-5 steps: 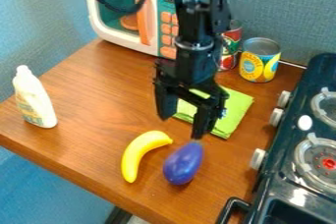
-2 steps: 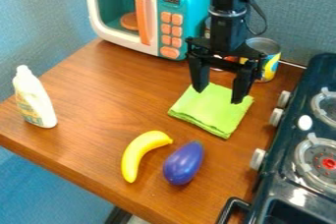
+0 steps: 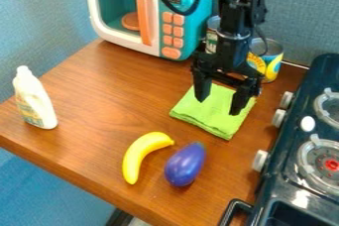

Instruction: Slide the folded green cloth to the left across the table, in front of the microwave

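We look first at the containers. The toy microwave (image 3: 122, 42) stands at the back of the counter (image 3: 99, 96), its boxy shell white and teal, and in its teal cavity lies a round orange piece (image 3: 131, 21). An orange handle (image 3: 144, 17) runs down its front, beside a column of orange buttons (image 3: 172, 31). Partly behind the arm we see two cylindrical cans; the nearer one (image 3: 273, 55) has a yellow and blue label and a grey metallic top — we cannot tell what either holds. A cream-coloured bottle (image 3: 34, 98) with a narrower neck stands at the counter's left side (its contents are hidden from us).

The claw (image 3: 218, 106) hangs with its fingers spread apart and nothing between them, over the lime-green cloth (image 3: 205, 116). That cloth lies folded into a soft, layered square on the counter, between the cans and the purple eggplant (image 3: 185, 164). The eggplant is smooth, glossy and plump — just beside it curves the yellow banana (image 3: 140, 149).

Under them all we see brown wood grain. Along the right stands the dark, shiny toy stove (image 3: 277, 170) with pale knobs (image 3: 260, 160), and behind everything rises a blue-grey wall (image 3: 298, 17) with a woven-looking texture.
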Controlling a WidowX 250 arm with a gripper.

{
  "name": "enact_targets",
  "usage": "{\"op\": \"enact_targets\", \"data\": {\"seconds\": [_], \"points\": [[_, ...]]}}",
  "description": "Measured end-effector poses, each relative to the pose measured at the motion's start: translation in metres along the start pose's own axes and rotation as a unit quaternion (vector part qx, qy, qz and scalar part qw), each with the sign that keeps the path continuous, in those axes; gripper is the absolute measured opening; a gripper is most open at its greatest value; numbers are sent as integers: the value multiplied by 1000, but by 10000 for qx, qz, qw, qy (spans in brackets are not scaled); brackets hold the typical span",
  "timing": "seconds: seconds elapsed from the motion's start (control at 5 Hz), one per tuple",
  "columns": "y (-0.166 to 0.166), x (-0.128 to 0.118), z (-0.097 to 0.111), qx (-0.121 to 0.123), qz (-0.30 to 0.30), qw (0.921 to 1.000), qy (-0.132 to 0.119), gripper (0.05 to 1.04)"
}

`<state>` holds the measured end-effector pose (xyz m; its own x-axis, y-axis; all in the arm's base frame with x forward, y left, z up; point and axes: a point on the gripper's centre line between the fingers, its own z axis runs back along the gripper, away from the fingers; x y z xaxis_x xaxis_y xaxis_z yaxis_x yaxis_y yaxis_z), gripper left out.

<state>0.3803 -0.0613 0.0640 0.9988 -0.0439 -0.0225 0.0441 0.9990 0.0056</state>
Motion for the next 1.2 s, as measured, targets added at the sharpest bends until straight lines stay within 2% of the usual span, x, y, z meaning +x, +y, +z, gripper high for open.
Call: {"op": "enact_targets", "data": {"seconds": [0.2,0.6,0.8,1.2], "points": [[0,7,-12,-5,-85,10000,-46,1001],[-4,23,-24,-277,11,9996,79,1001],[5,31,-21,-403,98,9991,42,1001],[17,34,-40,-211,89,9994,274,1001]]}}
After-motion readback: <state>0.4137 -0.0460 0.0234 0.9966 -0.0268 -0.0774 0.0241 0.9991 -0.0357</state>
